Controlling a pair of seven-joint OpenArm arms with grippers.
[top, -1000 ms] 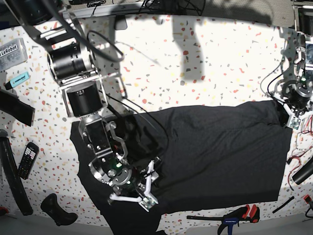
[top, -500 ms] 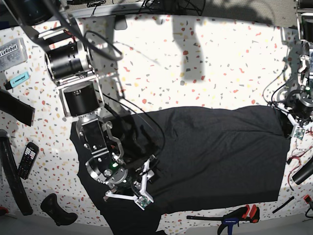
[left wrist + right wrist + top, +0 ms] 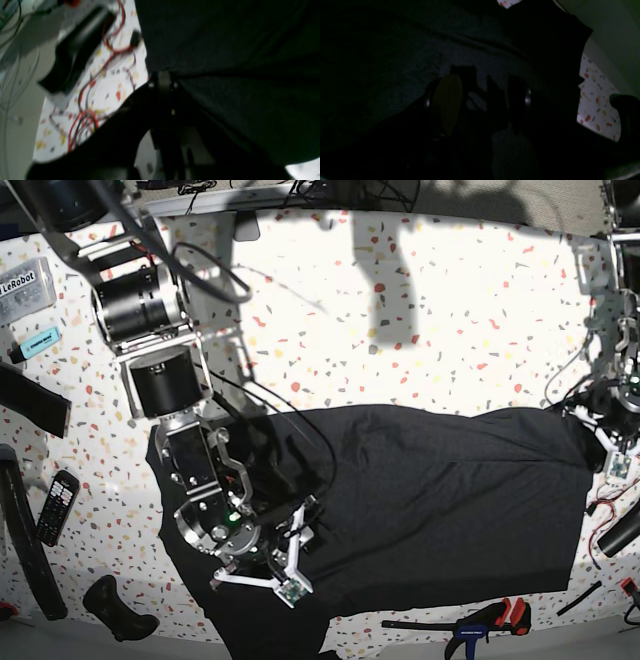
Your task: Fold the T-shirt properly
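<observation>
The dark charcoal T-shirt (image 3: 440, 500) lies spread plain side up across the near half of the speckled table. At its far right corner my left gripper (image 3: 606, 444) is shut on a pinch of the cloth; in the left wrist view the closed gripper (image 3: 162, 79) holds the taut fabric (image 3: 225, 50) at its edge. Over the shirt's left part my right gripper (image 3: 270, 565) is open. The dim right wrist view shows its two fingers (image 3: 447, 100) standing apart above the fabric (image 3: 382, 62), with nothing between them.
A remote control (image 3: 56, 506) and a black handle (image 3: 115, 608) lie at the left edge. A black clamp with red grips (image 3: 480, 620) sits near the front edge. Red wires (image 3: 608, 506) trail by the shirt's right side. A blue marker (image 3: 35, 342) lies at the far left.
My left gripper has moved right and toward the front edge, dragging the shirt's right corner with it. My right arm has shifted slightly left and stays open.
</observation>
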